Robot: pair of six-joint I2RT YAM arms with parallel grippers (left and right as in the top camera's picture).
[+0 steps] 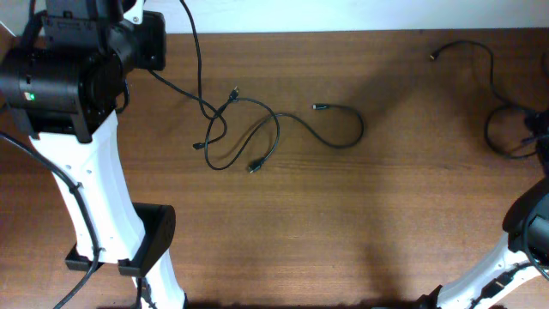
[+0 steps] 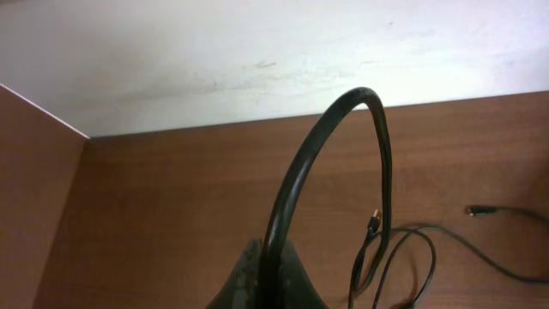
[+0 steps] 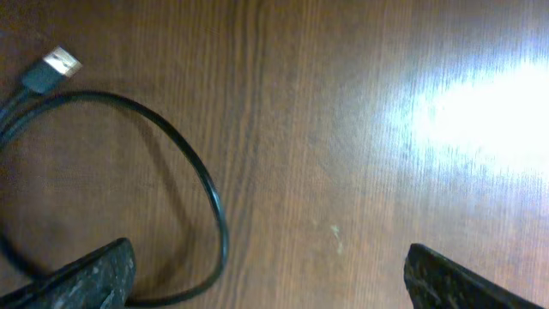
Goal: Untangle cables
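Several thin black cables lie in a loose tangle at the table's middle left, with plug ends spread around it. One strand runs from the tangle up to my left gripper. In the left wrist view that gripper is shut on this cable, which arcs up and drops to the tangle. Another black cable lies at the far right and curls into a loop. My right gripper is open just above the table, with that cable's loop beside its left finger and a plug further off.
The brown wooden table meets a white wall at the back. The left arm's white base and black mount stand at the front left. The right arm's base is at the front right edge.
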